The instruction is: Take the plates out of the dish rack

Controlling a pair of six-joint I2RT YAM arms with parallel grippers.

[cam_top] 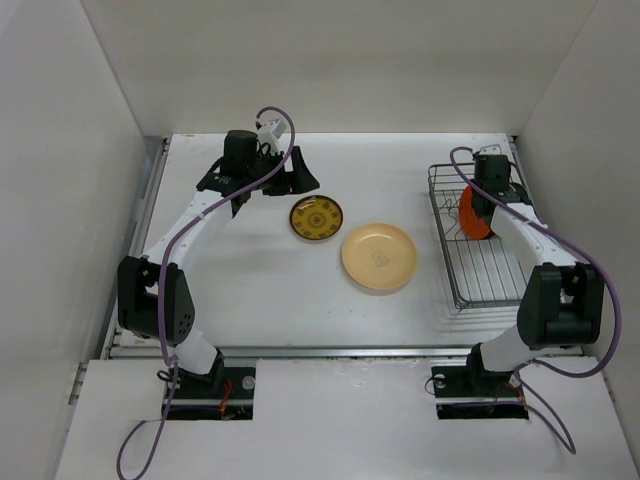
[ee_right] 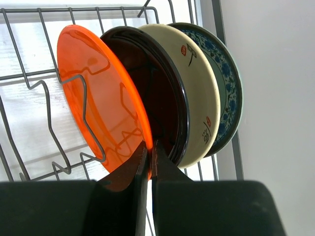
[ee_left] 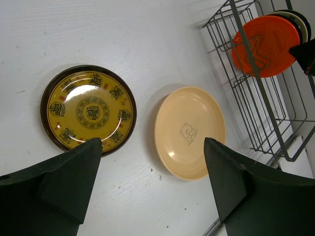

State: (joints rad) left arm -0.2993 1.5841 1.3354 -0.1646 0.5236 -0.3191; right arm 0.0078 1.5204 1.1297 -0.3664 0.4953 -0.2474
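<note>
The silver wire dish rack stands at the right of the table. In its far end several plates stand on edge: an orange-red plate, a dark one, a cream one and a blue-patterned one. My right gripper is shut on the orange-red plate's upper rim, also seen from above. A tan-yellow plate and a dark-rimmed yellow patterned plate lie flat mid-table. My left gripper is open and empty, above the table near both flat plates.
White walls close in the table on the left, back and right. The rack's near half holds no plates. The left arm reaches to the far left part of the table.
</note>
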